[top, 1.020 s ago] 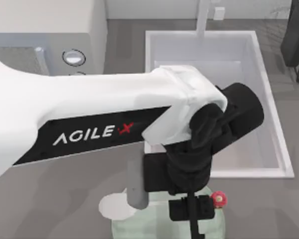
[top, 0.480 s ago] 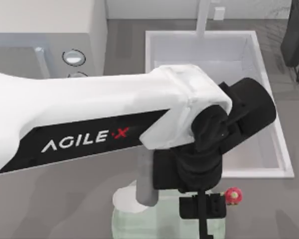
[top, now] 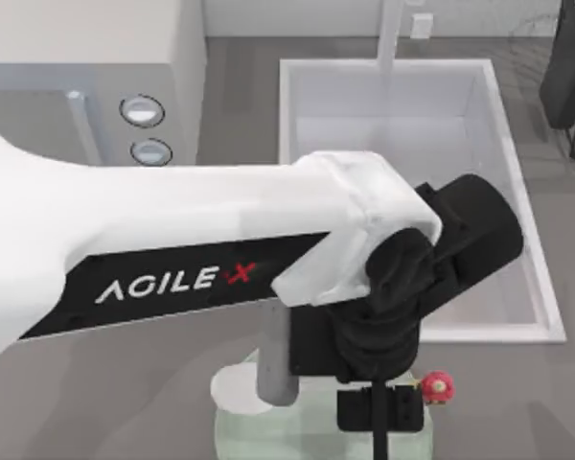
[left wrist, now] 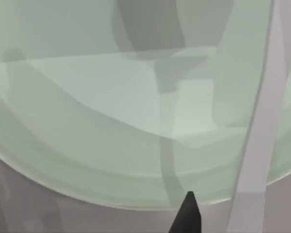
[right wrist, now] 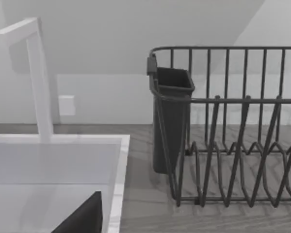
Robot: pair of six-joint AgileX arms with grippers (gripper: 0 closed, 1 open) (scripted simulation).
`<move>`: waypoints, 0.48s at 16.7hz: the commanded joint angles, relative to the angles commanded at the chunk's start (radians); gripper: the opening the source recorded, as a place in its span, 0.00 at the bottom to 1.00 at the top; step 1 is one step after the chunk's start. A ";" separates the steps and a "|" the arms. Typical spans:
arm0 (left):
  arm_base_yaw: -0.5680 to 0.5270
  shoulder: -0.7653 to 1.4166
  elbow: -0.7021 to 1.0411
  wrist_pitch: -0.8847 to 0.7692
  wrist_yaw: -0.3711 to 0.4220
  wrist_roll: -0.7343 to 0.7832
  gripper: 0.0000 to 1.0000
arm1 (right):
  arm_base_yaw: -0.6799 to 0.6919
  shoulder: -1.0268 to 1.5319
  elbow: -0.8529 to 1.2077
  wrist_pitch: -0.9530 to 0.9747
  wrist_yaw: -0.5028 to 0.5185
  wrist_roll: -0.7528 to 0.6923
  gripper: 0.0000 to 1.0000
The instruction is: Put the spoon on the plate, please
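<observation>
The left arm point(top: 172, 249) reaches across the table, above the plate point(top: 240, 436). Its left gripper point(top: 379, 417) hangs over the plate; its fingers are gripping the spoon's handle. The spoon point(top: 273, 369) hangs with its white bowl at the plate's rim, so it may slide off outside. The right arm is parked near the dish rack point(right wrist: 233, 126).

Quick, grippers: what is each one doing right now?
Left gripper: above the plate, gripping the spoon's handle.
Right gripper: parked near the sink; state cannot be told.
</observation>
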 joint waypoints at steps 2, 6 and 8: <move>0.008 0.015 -0.021 0.011 0.002 -0.005 0.00 | 0.000 0.000 0.000 0.000 0.000 0.000 1.00; 0.023 0.057 -0.068 0.030 0.020 -0.015 0.00 | 0.000 0.000 0.000 0.000 0.000 0.000 1.00; 0.027 0.080 -0.091 0.038 0.029 -0.017 0.00 | 0.000 0.000 0.000 0.000 0.000 0.000 1.00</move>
